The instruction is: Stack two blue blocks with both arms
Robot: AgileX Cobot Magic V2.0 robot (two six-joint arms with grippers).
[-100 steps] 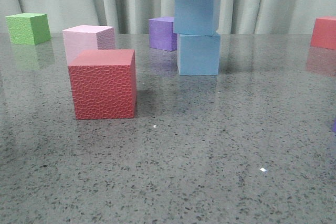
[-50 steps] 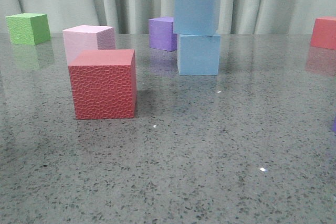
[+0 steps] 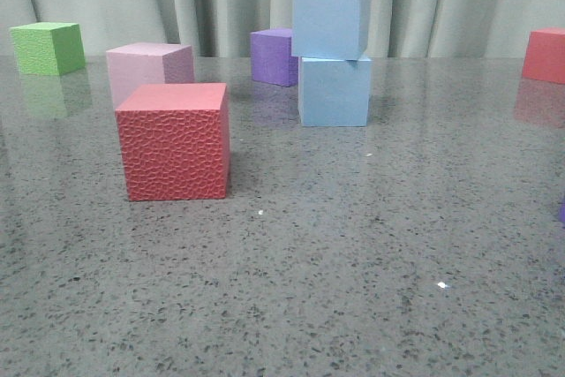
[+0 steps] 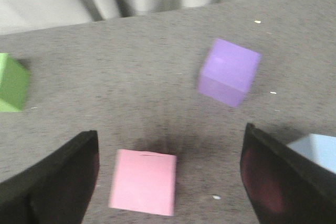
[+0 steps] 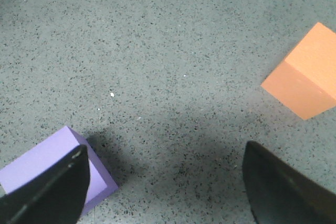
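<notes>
Grey speckled desk (image 3: 353, 262), curtain behind. Upper blue block (image 3: 330, 19) sits on lower blue block (image 3: 334, 91), slightly offset. A sec ago a tool hung above the stack; it's gone now. I see left tool (image 4: 168, 182) & right tool (image 5: 165, 187) wide open, empty. Stack looks done.

Dark fingers above upper blue block (image 3: 330, 19) gone from front view; stack unmoved since.
</notes>
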